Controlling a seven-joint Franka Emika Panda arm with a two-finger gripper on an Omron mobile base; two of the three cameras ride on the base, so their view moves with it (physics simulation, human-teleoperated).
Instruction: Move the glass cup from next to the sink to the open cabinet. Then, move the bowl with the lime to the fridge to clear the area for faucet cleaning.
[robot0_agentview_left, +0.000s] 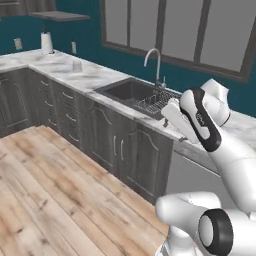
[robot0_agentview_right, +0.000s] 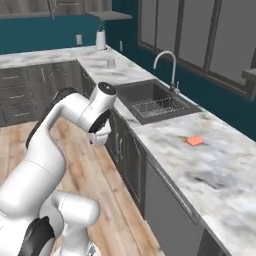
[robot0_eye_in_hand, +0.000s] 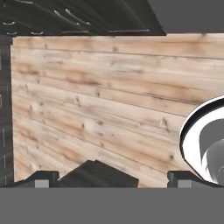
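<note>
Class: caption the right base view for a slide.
Arm folded before the counter; glass cup stands beyond the sink and faucet.

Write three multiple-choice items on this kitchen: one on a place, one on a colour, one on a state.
1. Where does the silver wire rack sit?
A. on the ground
B. inside the dark grey recessed sink
C. beside a paper roll

2. What colour is the small flat block on the white marble counter?
A. blue
B. green
C. orange-red

3. How does the two-finger gripper stand?
A. open and empty
B. shut on a glass
C. shut on a tap

Key: B, the rack lies at one side of the basin; C, the right base view shows it orange-red; A, the hand view shows the tips wide apart over the wooden floor.
</note>
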